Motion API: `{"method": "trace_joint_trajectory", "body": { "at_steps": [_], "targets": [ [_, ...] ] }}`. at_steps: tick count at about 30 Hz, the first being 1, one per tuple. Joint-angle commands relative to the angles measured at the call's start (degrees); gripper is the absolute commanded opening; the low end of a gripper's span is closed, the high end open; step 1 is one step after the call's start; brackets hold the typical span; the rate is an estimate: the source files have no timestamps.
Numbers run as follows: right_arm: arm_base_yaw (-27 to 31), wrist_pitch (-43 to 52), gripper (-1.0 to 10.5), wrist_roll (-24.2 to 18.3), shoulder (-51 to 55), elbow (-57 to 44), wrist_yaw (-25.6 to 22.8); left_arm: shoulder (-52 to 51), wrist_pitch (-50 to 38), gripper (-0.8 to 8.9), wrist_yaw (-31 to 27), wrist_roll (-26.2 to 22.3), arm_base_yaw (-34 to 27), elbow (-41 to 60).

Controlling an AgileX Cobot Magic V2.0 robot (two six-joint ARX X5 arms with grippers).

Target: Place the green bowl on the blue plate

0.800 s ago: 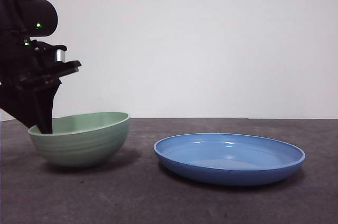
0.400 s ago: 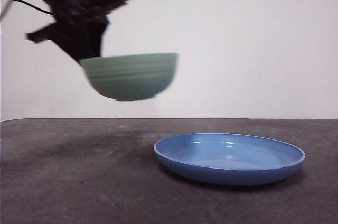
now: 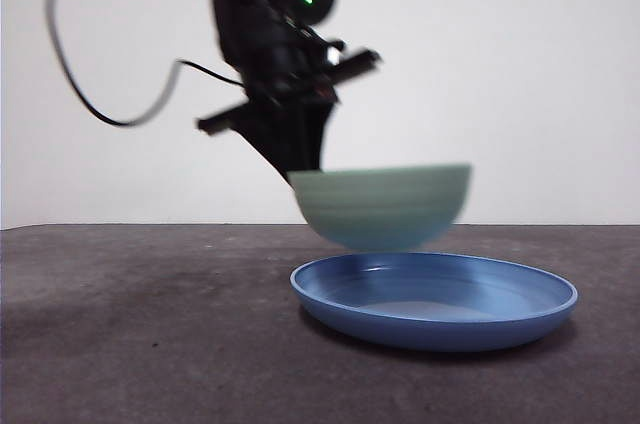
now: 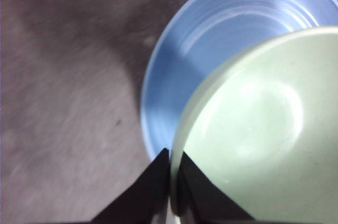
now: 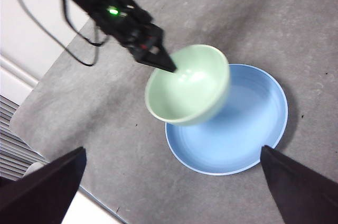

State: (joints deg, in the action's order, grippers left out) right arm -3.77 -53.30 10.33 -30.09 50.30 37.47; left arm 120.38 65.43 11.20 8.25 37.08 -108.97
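The pale green bowl (image 3: 385, 206) hangs in the air just above the left part of the blue plate (image 3: 470, 329), upright and blurred by motion. My left gripper (image 3: 300, 172) is shut on the green bowl's left rim, one jaw inside and one outside, as the left wrist view shows with the bowl (image 4: 264, 139) over the plate (image 4: 211, 39). From high above, the right wrist view shows the bowl (image 5: 189, 84) over the plate (image 5: 248, 123) and the left gripper (image 5: 168, 65) on its rim. My right gripper (image 5: 174, 182) stands open, far above the table, holding nothing.
The dark grey table (image 3: 150, 334) runs to a white wall. A black cable (image 3: 90, 94) loops from the left arm. The right wrist view shows the table's edge (image 5: 68, 182) and a white floor strip beyond it.
The left gripper has lifted the bowl off the table at the left, carried it to the right and lowered it to just above the plate. The plate has not moved.
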Motion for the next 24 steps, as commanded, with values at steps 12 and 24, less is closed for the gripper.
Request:
{"method": "trace_joint_trajectory", "body": {
  "at_steps": [12,24],
  "targets": [
    [-0.22,0.5,5.5,-0.2,-0.11,1.03,0.0,8.9,1.4,0.14,-1.27,0.15,3.13,-9.4],
    [-0.22,0.5,5.5,-0.26,-0.11,1.03,0.0,9.4,1.36,0.21,-4.31,0.85,5.22,-9.38]
  ]
}}
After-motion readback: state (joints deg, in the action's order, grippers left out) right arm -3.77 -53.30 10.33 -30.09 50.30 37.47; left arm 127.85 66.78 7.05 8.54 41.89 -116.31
